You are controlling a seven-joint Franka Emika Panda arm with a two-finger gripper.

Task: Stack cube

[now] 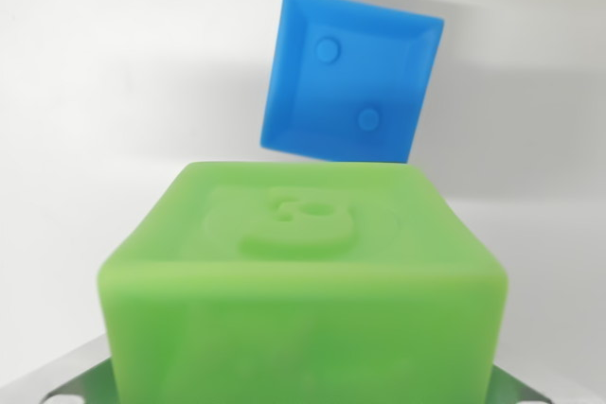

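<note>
Green cube close up, blue cube beyond

Green cube [303, 281] with an embossed face fills our wrist view, metal jaw parts showing at its lower corners; we cannot tell whether the jaws grip it. Beyond it on the white surface [95, 92] lies the blue cube [352, 75], tilted

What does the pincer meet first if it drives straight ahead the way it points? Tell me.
Probably the blue cube, which lies beyond the green cube that fills the near view, apparently between metal fingers. The white surface lies under it. Depth is unclear, and the pincer's tips are hidden.
</note>
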